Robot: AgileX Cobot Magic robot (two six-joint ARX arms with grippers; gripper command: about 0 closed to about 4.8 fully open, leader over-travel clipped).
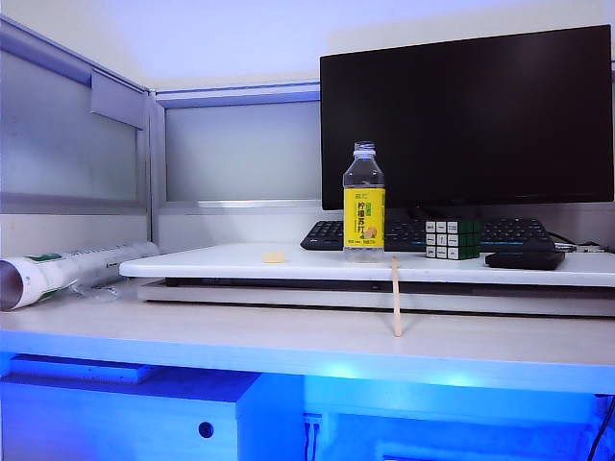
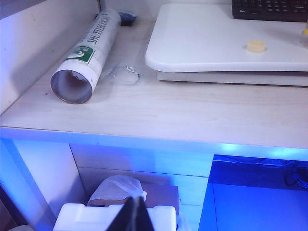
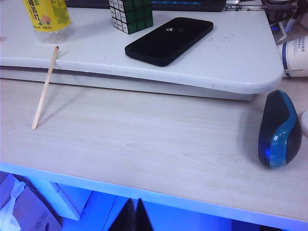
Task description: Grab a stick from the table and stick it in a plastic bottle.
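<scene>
Nothing of the task is under way yet — the stick leans untouched, its foot on the table near the front edge and its top against the edge of the raised white board. In the exterior view the plastic bottle stands upright and uncapped on that board, just behind the stick's top end, with a small beige lump to one side, a puzzle cube and a black phone to the other. A keyboard and monitor sit behind; a large white tube lies at the table's left end. Neither arm shows here.

The left wrist view looks down past the table's front edge onto the tube and the board's left corner; the left tool appears only as a dark tip, its jaws together. No stick shows here, and only a sliver of the bottle at the right edge.

The right wrist view shows the stick, the bottle's lower part, cube, phone and a blue mouse near the table's right edge. The right tool, jaws pressed together, hangs off the front edge, well apart from the stick.

Judging by position, the right tool should spread its jaws, reach in and pinch the stick's free middle. The bottle's mouth is cut off in this view, so aligning for insertion looks hard to judge from here.
</scene>
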